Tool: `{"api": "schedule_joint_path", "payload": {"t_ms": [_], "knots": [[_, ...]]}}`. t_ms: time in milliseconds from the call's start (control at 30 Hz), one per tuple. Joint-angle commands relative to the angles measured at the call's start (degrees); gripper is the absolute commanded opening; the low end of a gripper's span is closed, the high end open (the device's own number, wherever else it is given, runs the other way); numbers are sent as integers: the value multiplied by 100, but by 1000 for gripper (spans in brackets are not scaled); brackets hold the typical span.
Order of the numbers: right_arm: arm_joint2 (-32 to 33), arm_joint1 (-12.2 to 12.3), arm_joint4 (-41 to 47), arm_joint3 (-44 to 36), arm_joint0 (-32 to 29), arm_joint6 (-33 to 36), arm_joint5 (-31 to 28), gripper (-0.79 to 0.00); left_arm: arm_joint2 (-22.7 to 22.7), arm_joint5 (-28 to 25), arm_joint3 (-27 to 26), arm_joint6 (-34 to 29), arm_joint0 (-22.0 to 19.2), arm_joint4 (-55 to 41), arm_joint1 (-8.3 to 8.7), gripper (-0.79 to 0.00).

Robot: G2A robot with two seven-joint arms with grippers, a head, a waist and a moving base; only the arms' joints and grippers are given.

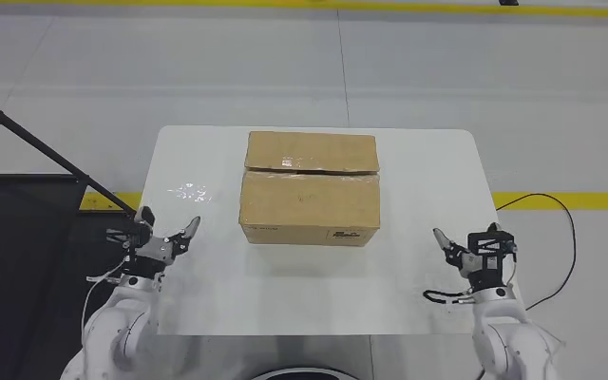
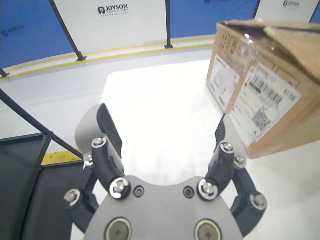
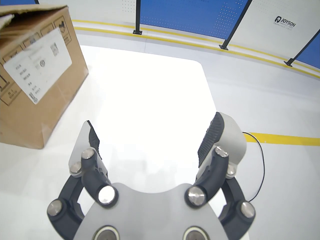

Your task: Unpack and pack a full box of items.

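The white tabletop (image 1: 418, 285) carries one brown cardboard box (image 1: 310, 188). It stands midway between the left and right edges and closer to the far edge than to the near one. Its two top flaps are folded down and meet in a seam along its length, and each short side bears a white label. My left end effector (image 1: 171, 228) hangs at the left edge about halfway along it, fingers spread apart and holding nothing. My right end effector (image 1: 465, 237) hangs at the right edge, likewise spread and empty. Both are well apart from the box.
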Motion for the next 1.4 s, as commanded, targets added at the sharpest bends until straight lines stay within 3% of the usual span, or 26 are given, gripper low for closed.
{"api": "schedule_joint_path", "payload": {"t_ms": [0, 100, 267, 700, 867, 1033, 1133, 1367], "knots": [[-52, -3, 390, -84, 276, 497, -241, 0, -71, -212, -33, 103, -7, -453, -11, 0], [-171, -12, 1067, -119, 724, 1208, -532, 0, -180, -479, -47, 131, -72, -1056, -25, 0], [-441, -53, 2095, 20, 1471, 2074, -503, 0, -476, -916, -88, 148, -185, -1832, -27, 0], [-477, -58, 2144, 42, 1488, 2018, -515, 0, -513, -931, -93, 165, -183, -1810, -24, 0], [-493, -109, 3284, 279, 1956, 2306, -229, 0, -404, -996, 20, 33, -335, -1986, -44, 0], [-506, -157, 5414, 1105, 2835, 3275, -207, 0, -337, -1103, 161, -83, -507, -2105, -56, 0], [-577, -155, 5880, 1587, 3281, 3714, -299, 0, -323, -1089, 145, -110, -516, -2123, -65, 0], [-577, -155, 5880, 1587, 3281, 3714, -299, 0, -355, -1082, 126, -104, -474, -2170, -70, 0]]}}
